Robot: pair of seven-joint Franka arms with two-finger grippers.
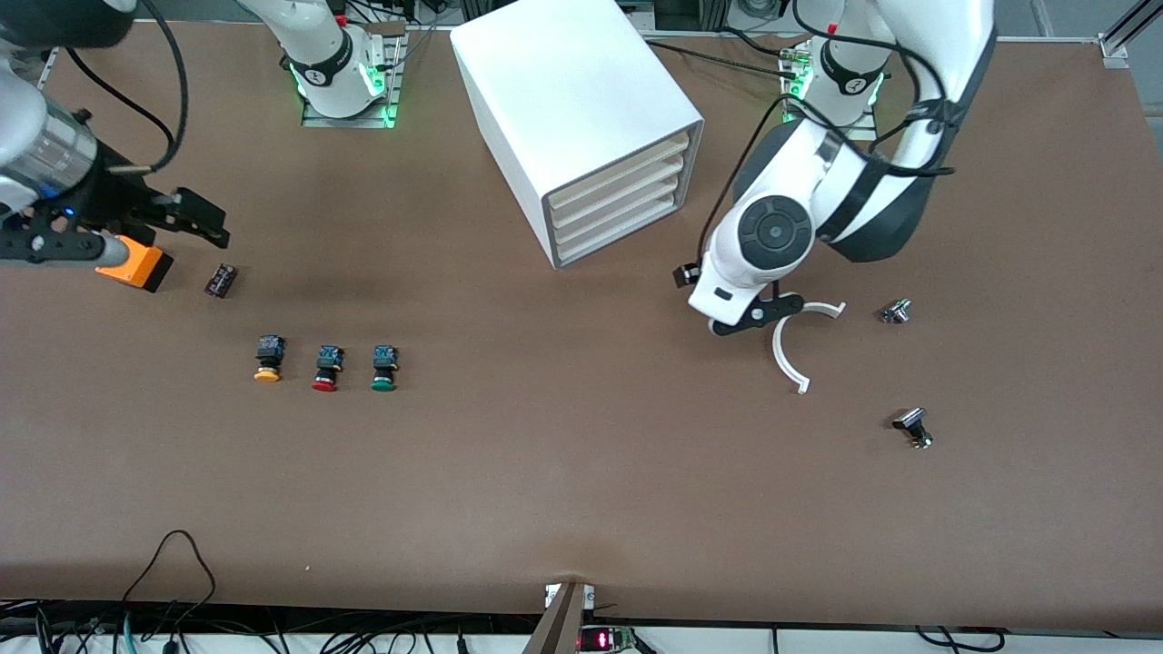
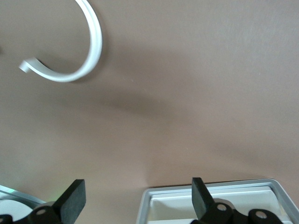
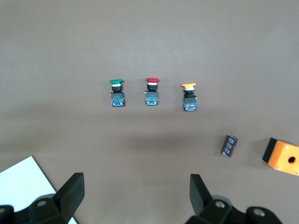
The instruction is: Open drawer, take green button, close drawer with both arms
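Observation:
The white cabinet point(image 1: 572, 100) stands at the back middle with all four cream drawers shut; the drawer point(image 1: 618, 238) is the lowermost. The green-capped button point(image 1: 384, 368) lies on the table beside a red one and a yellow one, and also shows in the right wrist view as the green-capped button point(image 3: 117, 93). My left gripper point(image 1: 763, 313) hangs open and empty over the table in front of the cabinet; in the left wrist view its fingers point(image 2: 74, 200) frame the cabinet's lower corner point(image 2: 154, 205). My right gripper point(image 1: 186, 218) is open and empty, up over the right arm's end of the table.
The red button point(image 1: 327, 368) and yellow button point(image 1: 269, 359) lie in a row with the green one. An orange block point(image 1: 136, 263) and a small black part point(image 1: 221, 280) lie under the right arm. A white curved strip point(image 1: 789, 359) and two metal parts point(image 1: 897, 312) point(image 1: 913, 427) lie near the left arm.

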